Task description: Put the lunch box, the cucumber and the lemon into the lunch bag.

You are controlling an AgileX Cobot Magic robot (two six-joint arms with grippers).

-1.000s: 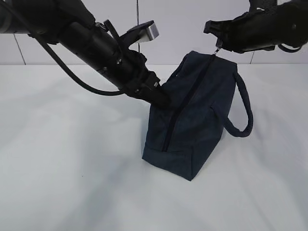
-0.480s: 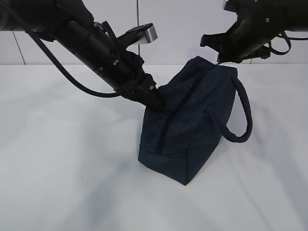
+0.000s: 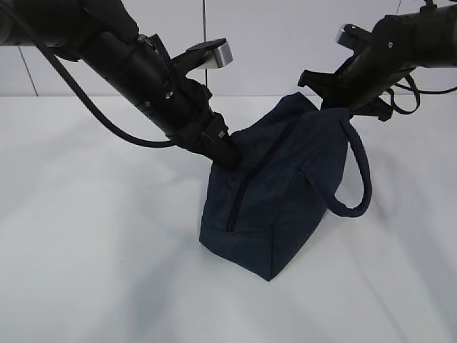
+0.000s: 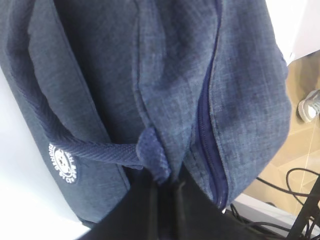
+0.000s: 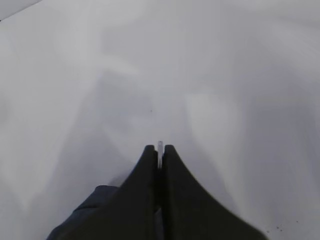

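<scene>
You can't see inside the lunch bag (image 3: 285,186); its contents stay hidden. The round white logo (image 4: 63,163) is too blurred to read.

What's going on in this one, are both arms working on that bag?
Yes. Both arms are on the lunch bag, which stands tilted on the white table. The left gripper is shut on fabric at the bag's left side, beside the middle of the zipper, which looks closed. The right gripper is shut at the bag's raised far corner, pinching a thin silvery piece, probably the zipper pull. No lunch box, cucumber or lemon is visible in any view.
</scene>
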